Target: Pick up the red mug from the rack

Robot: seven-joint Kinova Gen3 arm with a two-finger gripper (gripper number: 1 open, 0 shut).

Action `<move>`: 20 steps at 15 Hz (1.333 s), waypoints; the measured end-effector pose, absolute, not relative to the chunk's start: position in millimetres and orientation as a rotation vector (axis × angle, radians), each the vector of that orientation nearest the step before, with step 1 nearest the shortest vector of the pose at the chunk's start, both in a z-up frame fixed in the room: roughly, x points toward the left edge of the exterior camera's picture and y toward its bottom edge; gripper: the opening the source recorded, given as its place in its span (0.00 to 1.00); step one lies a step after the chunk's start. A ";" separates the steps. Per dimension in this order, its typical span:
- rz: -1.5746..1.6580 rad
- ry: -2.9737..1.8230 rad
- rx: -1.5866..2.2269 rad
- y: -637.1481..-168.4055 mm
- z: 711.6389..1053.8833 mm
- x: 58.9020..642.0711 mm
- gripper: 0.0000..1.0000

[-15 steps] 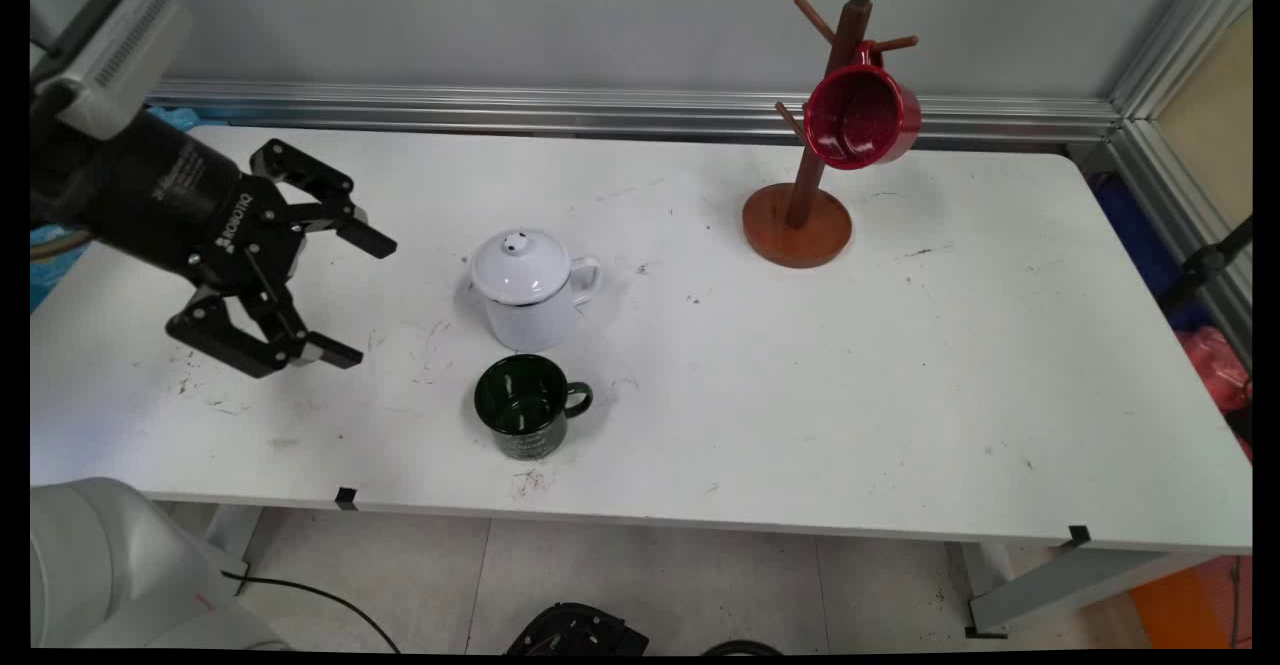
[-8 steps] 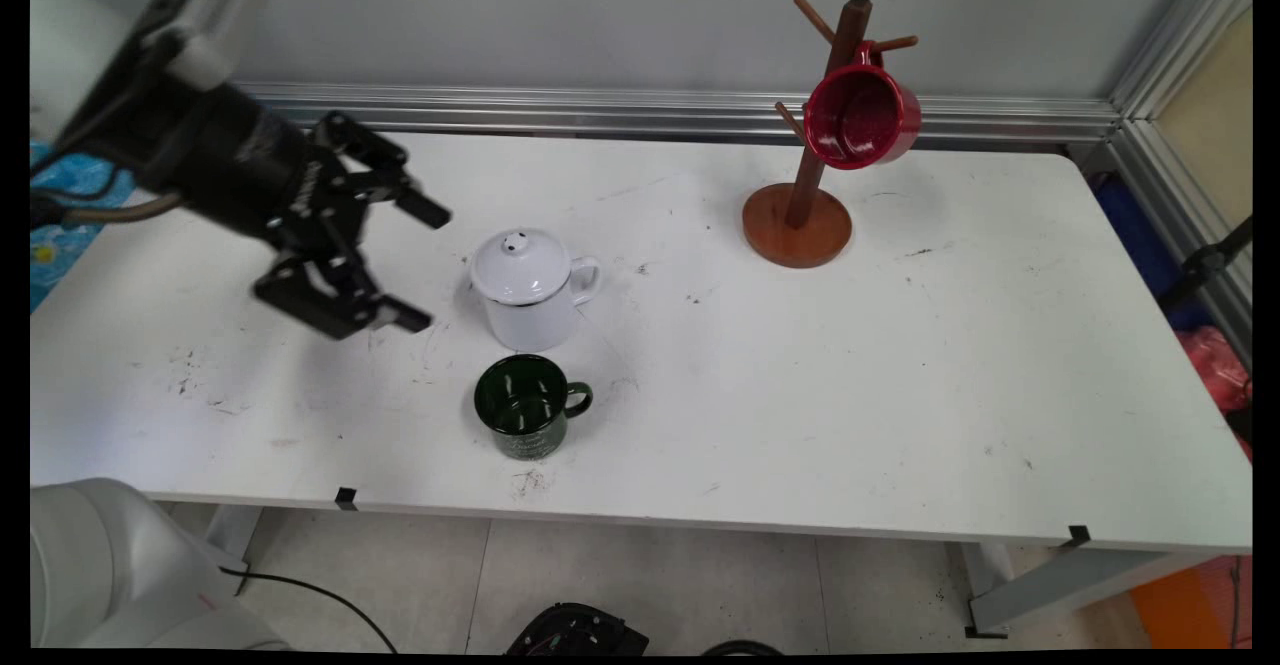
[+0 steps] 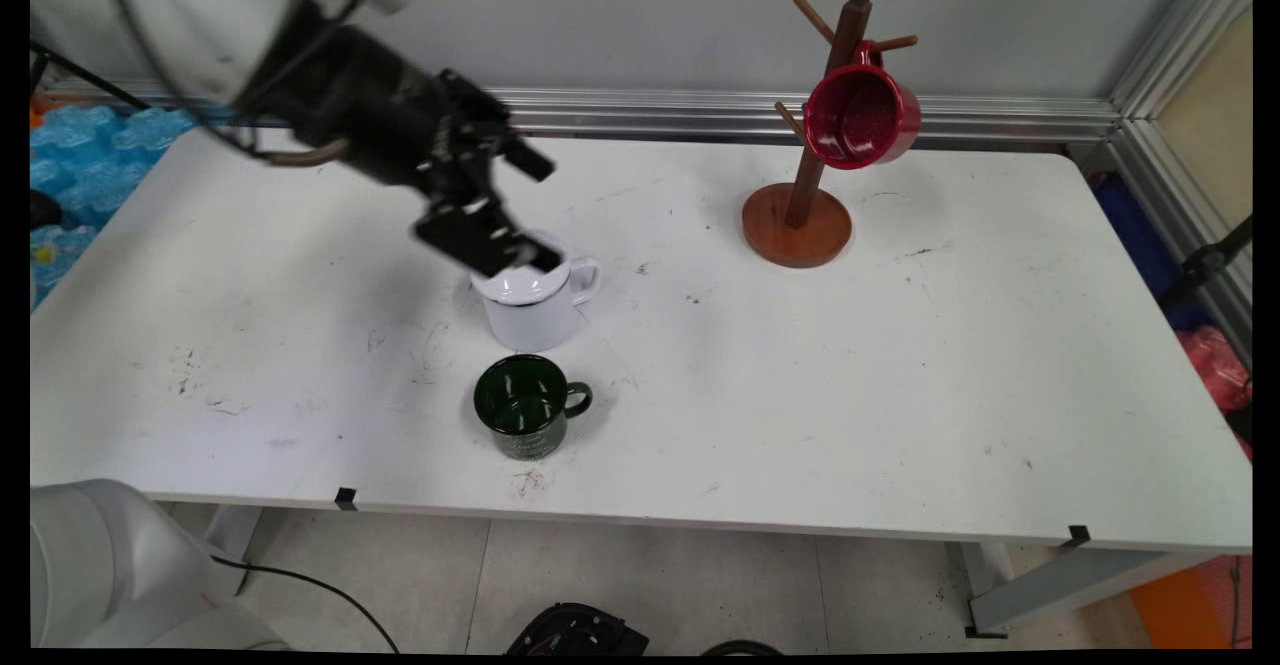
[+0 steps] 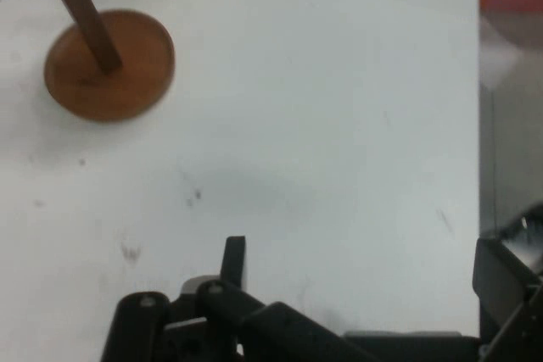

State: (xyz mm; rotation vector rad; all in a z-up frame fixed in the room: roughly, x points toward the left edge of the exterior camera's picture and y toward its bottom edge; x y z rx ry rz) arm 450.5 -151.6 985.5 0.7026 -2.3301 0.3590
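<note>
Above white pot [image 3: 530, 307], handle right: gripper [image 3: 535, 210], seemingly spread.

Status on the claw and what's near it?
Claw open, above the white lidded pot, holding nothing. Green mug just in front of the pot. Red mug hanging on the wooden rack, far right.

Even overhead light, soft shadows; I see motion blur on gripper [image 3: 535, 210], hand view soft throughout.
</note>
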 end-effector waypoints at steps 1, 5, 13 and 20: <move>0.362 -2.309 0.726 -160.2 985.1 441.9 1.00; 0.366 -2.228 0.812 -189.6 983.0 411.5 1.00; 0.354 -2.045 0.966 -252.6 974.0 345.9 1.00; 0.325 -1.891 1.100 -297.6 960.7 300.1 1.00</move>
